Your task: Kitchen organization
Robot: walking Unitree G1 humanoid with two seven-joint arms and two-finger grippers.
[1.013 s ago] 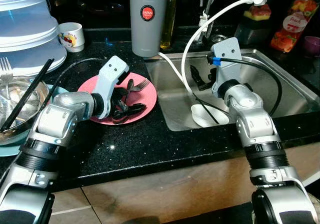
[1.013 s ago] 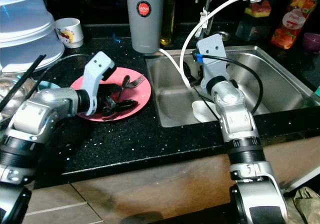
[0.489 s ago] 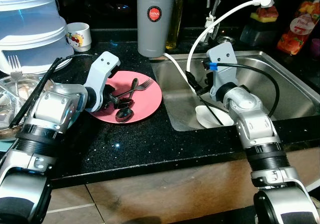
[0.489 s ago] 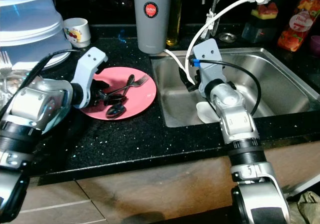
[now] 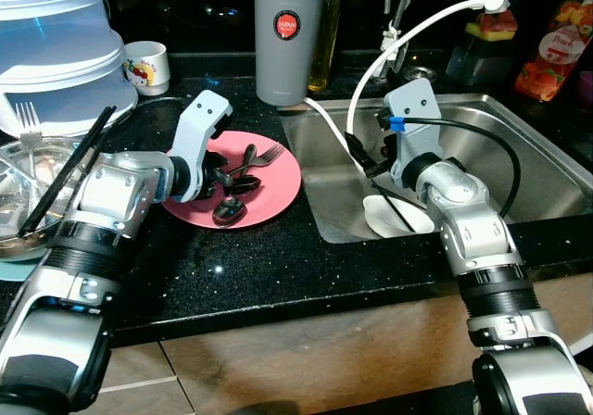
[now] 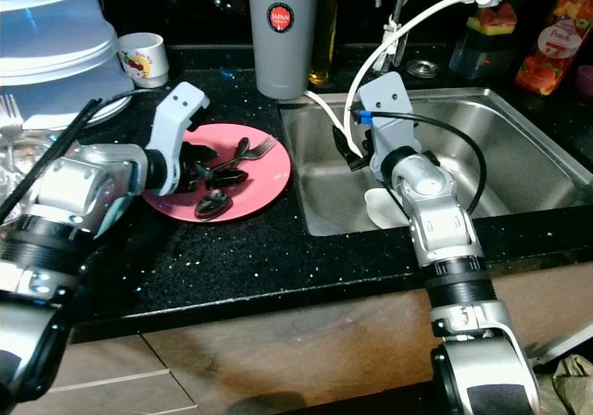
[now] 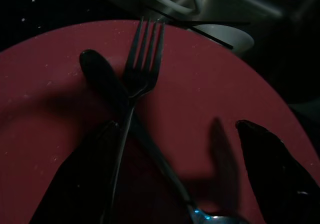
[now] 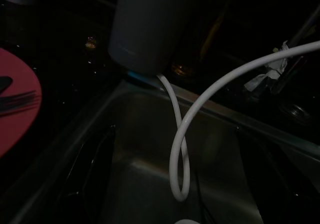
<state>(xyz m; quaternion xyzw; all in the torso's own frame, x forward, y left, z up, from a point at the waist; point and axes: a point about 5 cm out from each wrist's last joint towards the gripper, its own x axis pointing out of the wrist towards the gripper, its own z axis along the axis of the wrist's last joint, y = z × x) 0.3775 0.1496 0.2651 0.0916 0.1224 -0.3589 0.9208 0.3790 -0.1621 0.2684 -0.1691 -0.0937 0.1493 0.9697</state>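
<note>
A pink plate [image 5: 276,188] lies on the black counter left of the sink. On it are a fork [image 5: 265,156] and a spoon, its bowl near the front rim. My left gripper [image 5: 225,177] hovers low over the plate's left half, open. In the left wrist view its fingers [image 7: 85,184] stand on either side of the crossed handles of the fork [image 7: 142,64] and the dark spoon [image 7: 100,74]. My right gripper [image 5: 363,158] is open inside the sink [image 5: 528,169], above a white bowl [image 5: 394,216].
A white hose [image 5: 371,72] loops into the sink beside a grey flask [image 5: 287,35]. A mug [image 5: 146,67], stacked plastic covers [image 5: 56,54] and a glass bowl [image 5: 23,188] with chopsticks and a fork sit at the left. Bottles [image 5: 551,44] stand behind the sink.
The camera shifted a second ago. Since then my left gripper has slid a little right, farther over the plate and the cutlery. The right arm has stayed put.
</note>
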